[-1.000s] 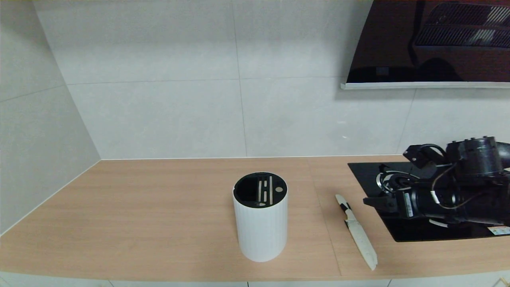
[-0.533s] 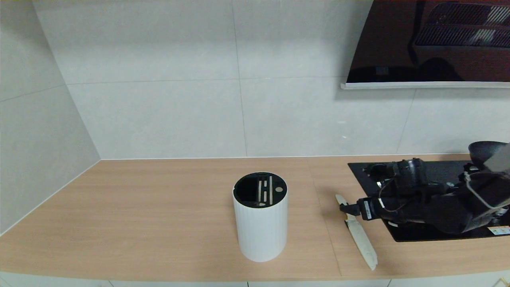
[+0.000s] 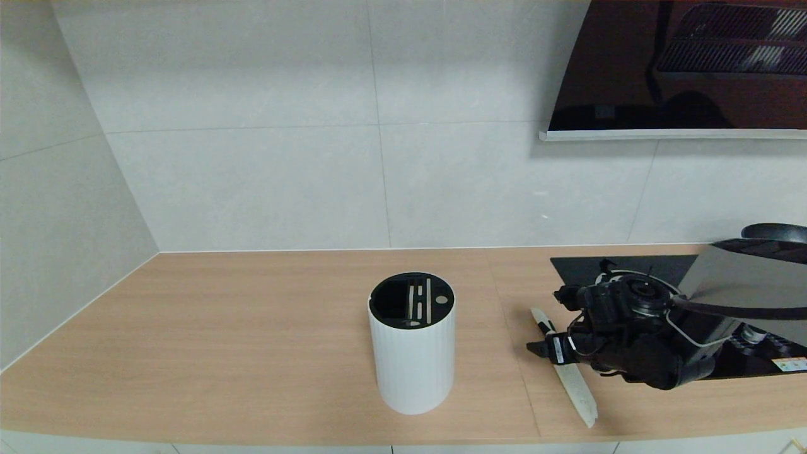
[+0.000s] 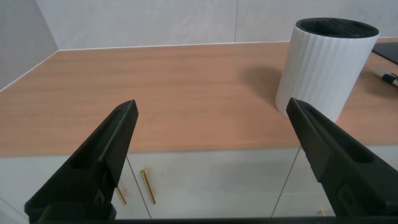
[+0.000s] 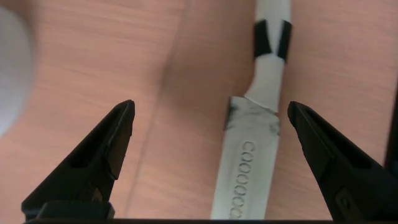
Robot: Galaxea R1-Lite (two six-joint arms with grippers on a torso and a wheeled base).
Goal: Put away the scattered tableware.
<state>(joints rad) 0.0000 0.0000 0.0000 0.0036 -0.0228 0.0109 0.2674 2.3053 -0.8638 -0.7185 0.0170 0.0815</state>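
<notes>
A white knife with a black band on its handle lies on the wooden counter, to the right of a white cylindrical holder whose black slotted top faces up. My right gripper hangs open just over the knife, slanting down. In the right wrist view the knife lies between the spread fingers of the right gripper, where handle meets blade. My left gripper is open and holds nothing, off the counter's front edge, with the holder ahead of it.
A black cooktop is set into the counter at the right, under a dark range hood. Tiled walls close the back and left. Cabinet fronts with gold handles sit below the counter edge.
My right arm has swung left from over the cooktop and come down over the knife, its wrist turning downward. The knife and the holder have stayed put.
</notes>
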